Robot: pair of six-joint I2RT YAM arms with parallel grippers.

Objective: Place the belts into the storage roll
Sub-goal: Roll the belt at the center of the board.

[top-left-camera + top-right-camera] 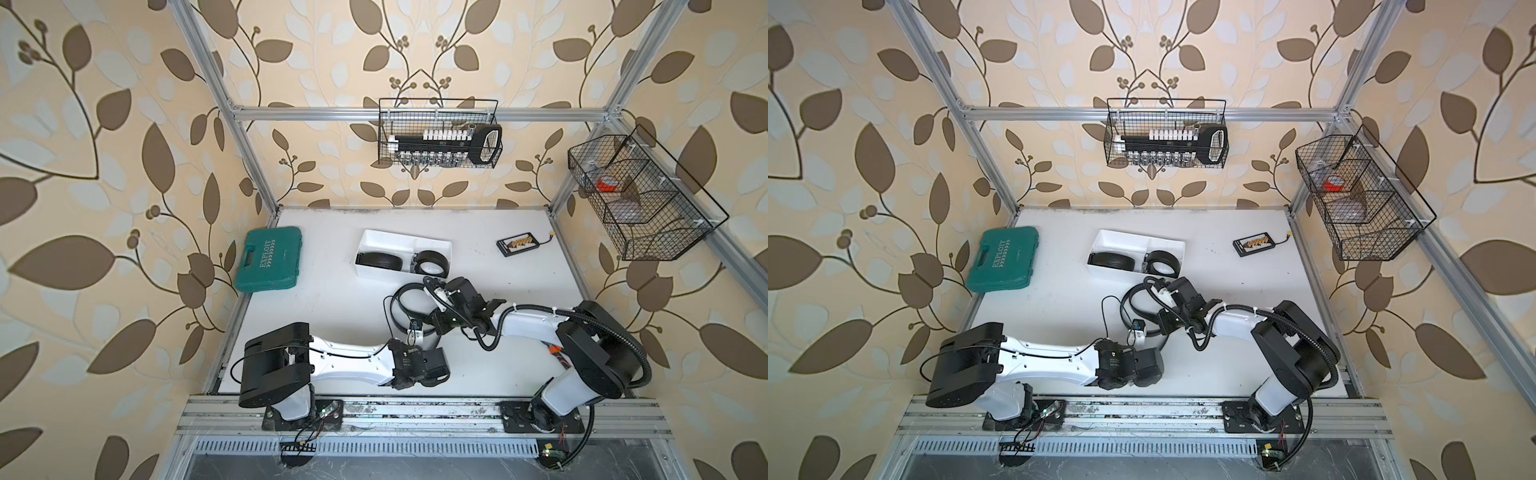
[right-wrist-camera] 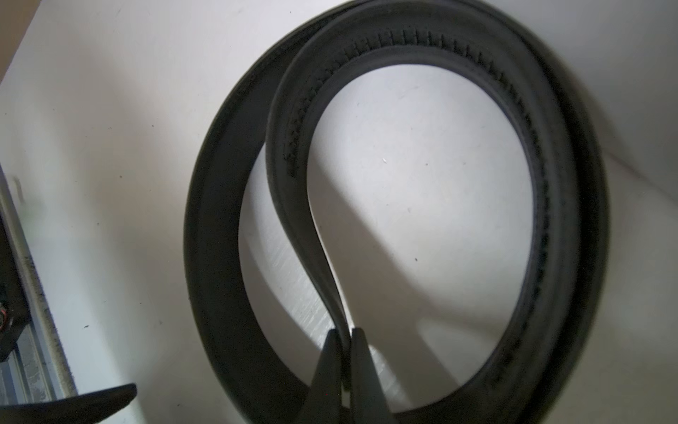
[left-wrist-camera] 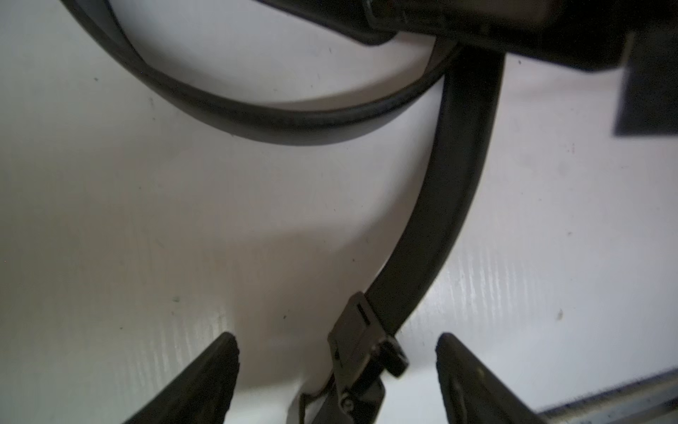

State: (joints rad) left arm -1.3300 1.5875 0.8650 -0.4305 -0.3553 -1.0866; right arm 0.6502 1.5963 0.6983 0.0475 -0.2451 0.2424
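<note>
Three belts: two lie coiled in the storage roll (image 1: pixel 401 242) (image 1: pixel 1136 243), and one lies loose on the surface (image 1: pixel 324 307).
Storage roll: a white tray standing toward the back middle of the surface, well clear of every edge.
First coil (image 1: pixel 380 261): sits in the compartment nearer the green case (image 1: pixel 268 259).
Second coil (image 1: pixel 432 262): seems to sit in the farther compartment, though in both top views its near side is hard to separate from the tray wall.
Loose belt (image 1: pixel 405 289) (image 1: pixel 1130 296): forms an open loop on the surface just in front of the tray, between the two arms' wrists.
Right pincer (image 2: pixel 345 334): clenched on the strap of the loose belt, with the fingertips meeting on its edge.
Left pincer (image 3: pixel 335 337): released, jaws spread wide, with the buckle (image 3: pixel 363 352) between them and touching neither.
Open room: bare surface runs between the green case and the tray, and more lies beside the small connector board (image 1: pixel 517 243) at the back.
Edges: the front rail (image 1: pixel 415 409) carries both arm bases, and two wire baskets (image 1: pixel 438 133) hang above the surface on the frame.
Wrist views only: the buckle, the gap on either side of it, and a toothed track inside the loose belt's loop (image 2: pixel 532 147).
Top views only: the tray, both coils, and how near the loop lies to the tray; the left wrist covers that pincer's tips.
</note>
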